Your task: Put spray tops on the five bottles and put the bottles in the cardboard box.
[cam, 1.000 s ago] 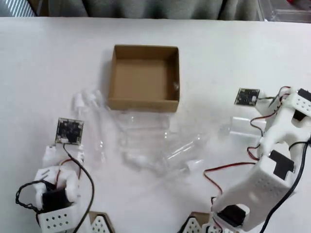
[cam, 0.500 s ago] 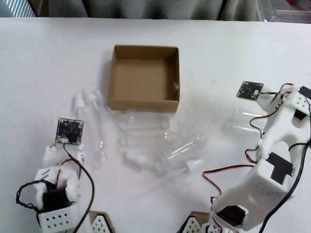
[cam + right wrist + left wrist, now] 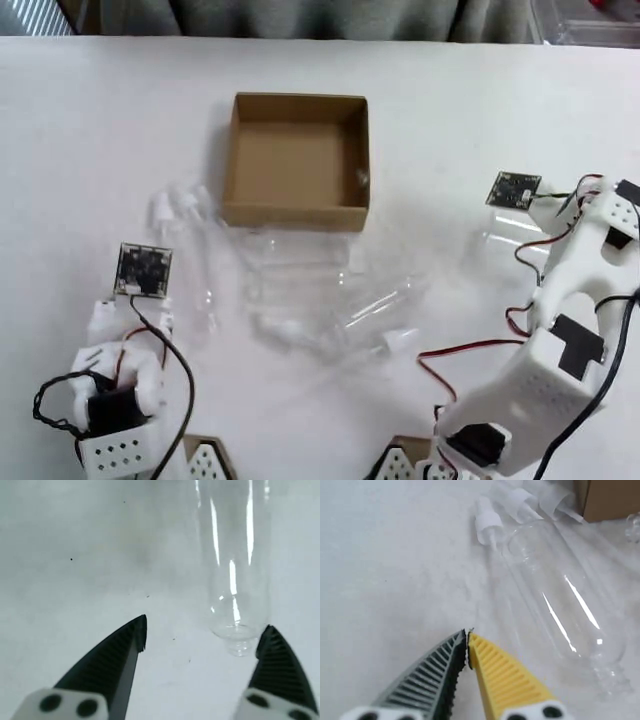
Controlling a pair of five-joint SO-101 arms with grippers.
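The open cardboard box (image 3: 296, 160) stands mid-table with its floor bare; its corner (image 3: 610, 497) also shows in the left wrist view. Several clear bottles (image 3: 370, 308) lie in front of it, with white spray tops (image 3: 165, 207) at the left and another spray top (image 3: 402, 340) nearer the front. My left gripper (image 3: 468, 635) is shut on nothing, beside a lying bottle (image 3: 560, 600) and loose spray tops (image 3: 490, 526). My right gripper (image 3: 205, 632) is open, its fingers either side of the neck end of a separate clear bottle (image 3: 232, 555), which lies at the right (image 3: 497, 238).
The left arm's base (image 3: 115, 400) sits at the front left and the right arm's white body (image 3: 550, 370) fills the front right. Red and black cables (image 3: 470, 350) trail near the right arm. The table's far edge (image 3: 320, 38) runs behind the box.
The right arm's wrist shifted slightly away from the front edge, over the bottle at the right. The left arm and the other bottles stayed put.
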